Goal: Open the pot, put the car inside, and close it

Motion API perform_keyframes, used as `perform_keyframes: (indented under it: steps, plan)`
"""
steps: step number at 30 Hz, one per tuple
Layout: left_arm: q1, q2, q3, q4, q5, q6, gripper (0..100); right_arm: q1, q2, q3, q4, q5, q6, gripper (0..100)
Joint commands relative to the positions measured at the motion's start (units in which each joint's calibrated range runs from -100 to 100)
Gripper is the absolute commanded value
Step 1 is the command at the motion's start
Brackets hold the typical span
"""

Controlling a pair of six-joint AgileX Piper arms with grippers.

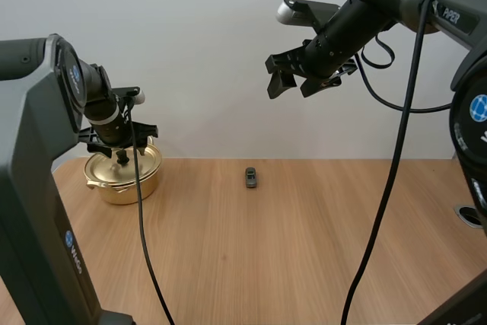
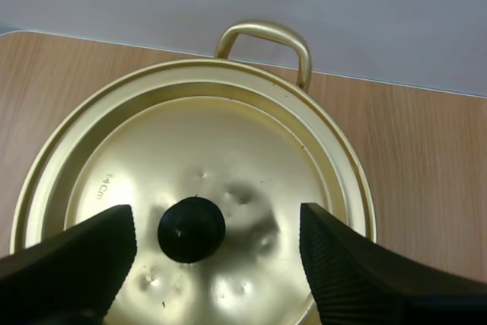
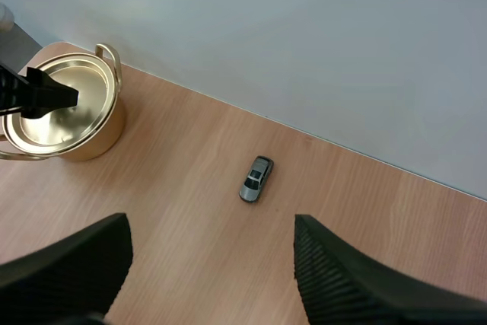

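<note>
At the left edge of the high view, the left gripper hangs at a tilt over a gold-coloured pot that stands on the wooden table, near its far edge. The pot's lid is on, dented in several places around its black knob. Seen from the left wrist, the gripper's two ribbed fingers stand wide apart, one on each side of the knob, with bare lid between each finger and the knob; they grip nothing. One looped pot handle points toward the pale wall behind the table. To the right of the pot, near the middle of the high view and well apart from it, a small grey toy car sits on the bare wood, its length turned toward the wall. Farther right, in the upper right of the frame, the right gripper hovers high above the table, its fingers spread and empty. From the right wrist, the car shows far below, past the gap between those open fingers, with the pot and the left gripper off to one side.
</note>
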Motion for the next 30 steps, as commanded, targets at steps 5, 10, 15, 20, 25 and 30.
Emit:
perform_keyframes:
  steps: [5,10,15,20,25,30]
  plan:
    - [0.02,0.0,0.0,0.1,-2.0,1.3,100,0.0,0.0,0.0,-0.1,0.1,0.0,100]
    - [0.02,0.0,0.0,0.1,-2.0,1.7,100,0.0,0.0,0.0,-0.1,0.1,0.0,100]
    - [0.02,2.2,0.0,0.1,-3.0,3.0,100,0.0,0.0,0.0,0.3,0.1,0.0,100]
    - [0.02,4.7,-0.1,0.1,-3.9,3.5,100,0.0,0.0,0.0,0.3,0.1,0.0,100]
    - [0.02,4.7,-0.1,0.0,-4.4,3.6,100,0.0,0.0,0.0,0.3,0.1,0.0,100]
    - [0.02,4.7,-0.1,-0.1,-4.0,3.5,57,0.0,0.0,0.0,0.3,0.1,0.0,100]
